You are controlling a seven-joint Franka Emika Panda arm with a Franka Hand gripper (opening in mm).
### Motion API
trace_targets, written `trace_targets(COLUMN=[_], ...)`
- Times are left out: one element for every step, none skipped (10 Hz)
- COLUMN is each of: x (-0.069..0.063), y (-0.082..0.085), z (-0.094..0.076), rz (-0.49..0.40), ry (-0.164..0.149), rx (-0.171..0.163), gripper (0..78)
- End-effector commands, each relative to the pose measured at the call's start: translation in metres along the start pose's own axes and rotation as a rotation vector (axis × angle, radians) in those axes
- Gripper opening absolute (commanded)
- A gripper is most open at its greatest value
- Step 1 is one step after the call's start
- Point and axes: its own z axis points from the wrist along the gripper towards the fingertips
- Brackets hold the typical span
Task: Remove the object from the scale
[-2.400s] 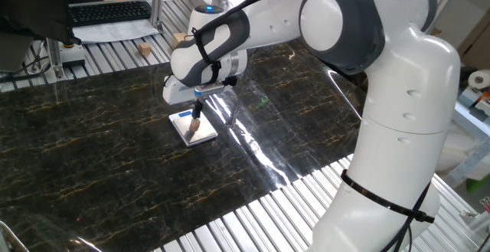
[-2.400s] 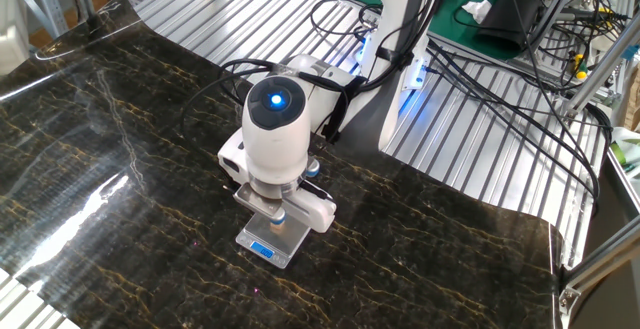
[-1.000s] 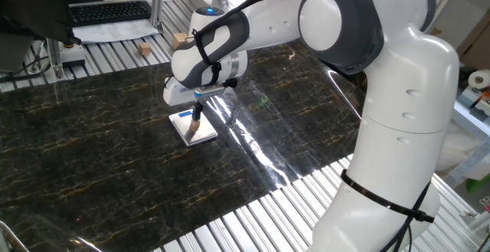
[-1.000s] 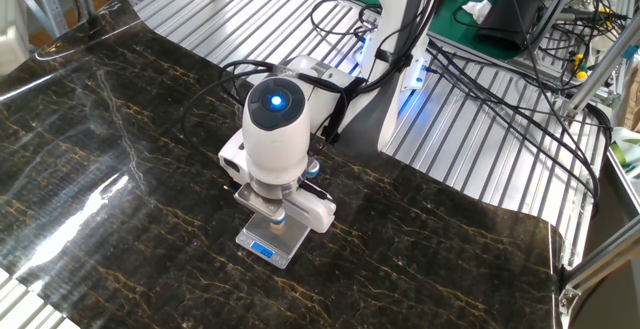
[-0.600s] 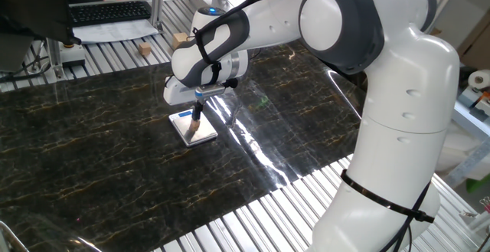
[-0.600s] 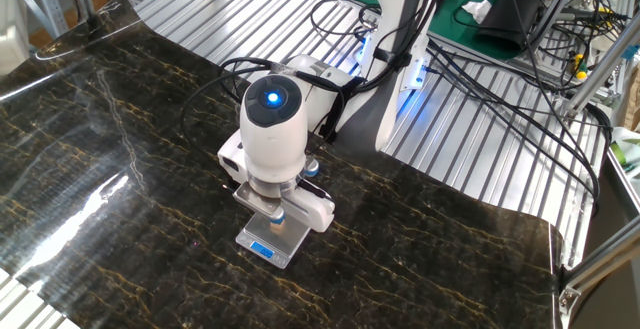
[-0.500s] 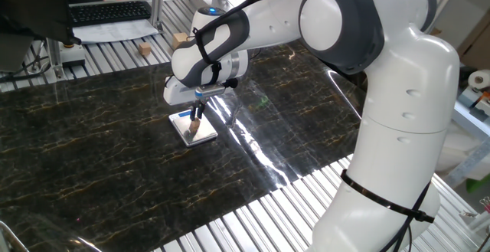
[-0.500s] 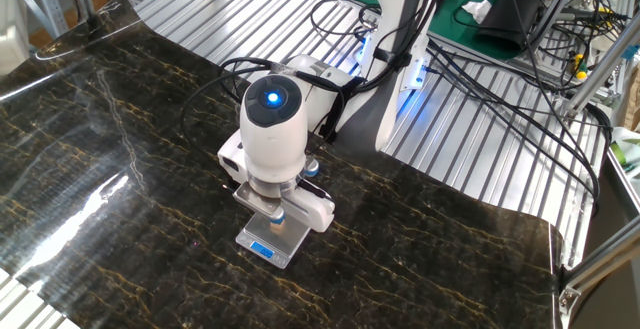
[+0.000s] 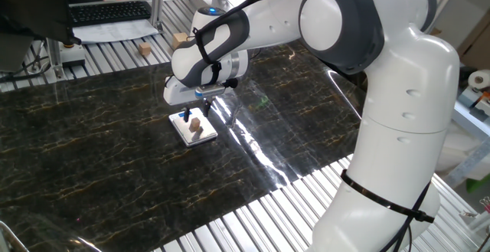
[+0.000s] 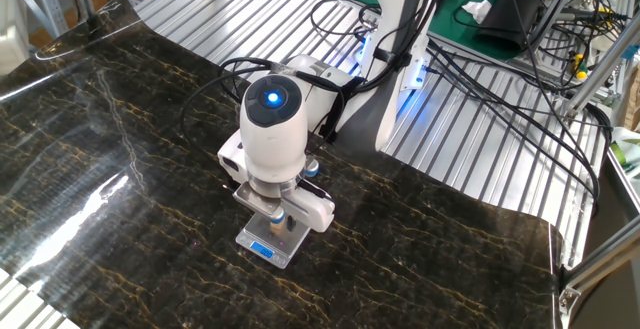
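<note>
End effector (image 9: 191,114) sits directly over the scale (image 9: 192,128), fingers pointing down. The object (image 9: 196,122), a tiny tan cube, sits on the scale plate by the fingertips. Scale lies flat on the dark marbled bench (image 9: 92,152), blue strip at the end away from the arm base. In the other fixed view the wrist with its blue light (image 10: 271,97) blocks part of the fingers; the scale's blue-strip end (image 10: 262,250) pokes out below, cube partly visible there. A second small wooden cube (image 9: 144,50) and a larger pale block (image 9: 181,39) sit well apart, on the ribbed metal surface beyond the mat, near the keyboard (image 9: 109,11)
</note>
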Motion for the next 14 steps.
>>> trace_targets(x=[-0.0009, -0.0009, -0.0009, -0.0009, -0.0009, -0.0010, -0.0011, -0.0011, -0.0011, -0.0012, -0.0012, -0.0014, -0.0017, -0.0018], y=[-0.0002, -0.0002, -0.0002, -0.0002, -0.0002, -0.0003, -0.0003, -0.0003, -0.0003, -0.0003, -0.0003, -0.0005, -0.0006, -0.0007], z=[-0.0014, -0.0014, -0.0014, -0.0014, -0.0012, -0.0004, 0.0005, 0.0010, 0.0011, 0.0013, 0.0013, 0.0039, 0.0069, 0.0086], rz=[0.000, 0.000, 0.000, 0.000, 0.001, 0.000, -0.002, -0.002, -0.003, -0.003, -0.003, -0.007, -0.012, -0.015], ry=[-0.004, -0.004, -0.004, -0.004, -0.003, -0.003, -0.004, -0.004, -0.004, -0.004, -0.004, -0.003, -0.004, -0.004], rx=[-0.007, -0.007, -0.007, -0.007, -0.007, -0.007, -0.007, -0.007, -0.007, -0.007, -0.007, -0.003, -0.003, -0.003], gripper=[77.4, 77.4, 77.4, 77.4, 77.4, 77.4, 77.4, 77.4, 77.4, 77.4, 77.4, 77.4, 77.4, 77.4])
